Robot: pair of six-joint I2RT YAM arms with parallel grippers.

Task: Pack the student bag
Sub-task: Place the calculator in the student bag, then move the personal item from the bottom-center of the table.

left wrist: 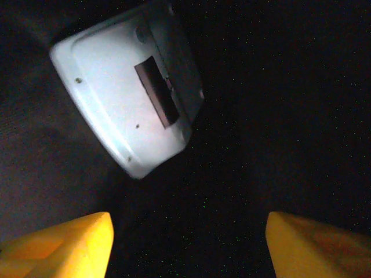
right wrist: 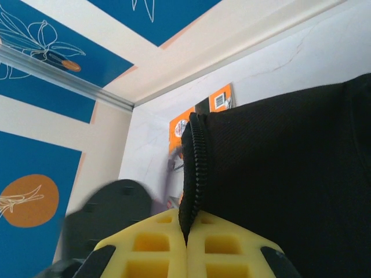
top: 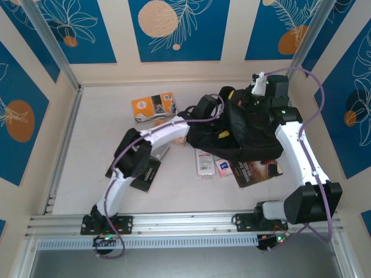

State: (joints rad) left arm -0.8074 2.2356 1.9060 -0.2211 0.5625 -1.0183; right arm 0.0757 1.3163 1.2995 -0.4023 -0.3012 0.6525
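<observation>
The right claw (right wrist: 186, 248), clamped on the bag (right wrist: 290, 174) rim, should hold it wide while the left claw (left wrist: 188, 243), jaws spread, backs out clear of the white case (left wrist: 124, 98).

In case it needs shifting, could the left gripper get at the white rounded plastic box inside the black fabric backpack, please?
Probably yes: the left gripper stands open right before the white rounded plastic box, nothing between them.
</observation>
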